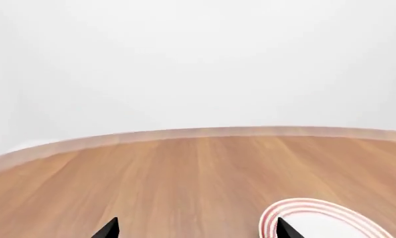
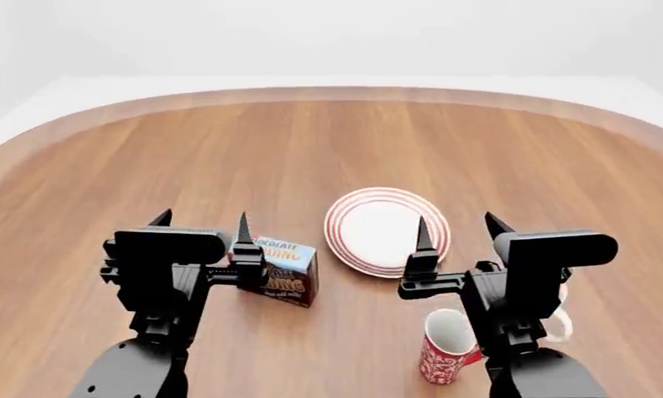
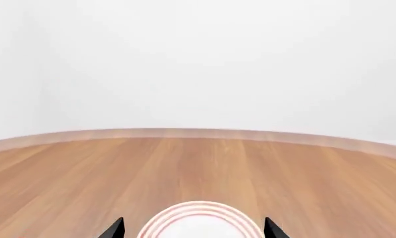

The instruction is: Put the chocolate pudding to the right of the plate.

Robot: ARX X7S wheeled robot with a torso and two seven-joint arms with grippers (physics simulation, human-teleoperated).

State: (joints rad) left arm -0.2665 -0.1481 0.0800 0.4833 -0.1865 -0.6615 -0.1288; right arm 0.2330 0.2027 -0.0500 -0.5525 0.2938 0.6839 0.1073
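Observation:
The chocolate pudding box (image 2: 288,269) stands on the wooden table, dark brown with a light blue top, left of the plate (image 2: 387,230), a white plate with red-orange rings. My left gripper (image 2: 202,222) is open and empty, raised just left of and above the box. My right gripper (image 2: 459,225) is open and empty, raised near the plate's right front. The plate's rim shows in the left wrist view (image 1: 330,213) and the right wrist view (image 3: 198,220). The box is out of both wrist views.
A red patterned mug (image 2: 449,346) stands at the front right below my right arm. A white mug (image 2: 557,319) is mostly hidden behind that arm. The round wooden table (image 2: 309,149) stretches away to its curved far edge, with a white floor and wall beyond.

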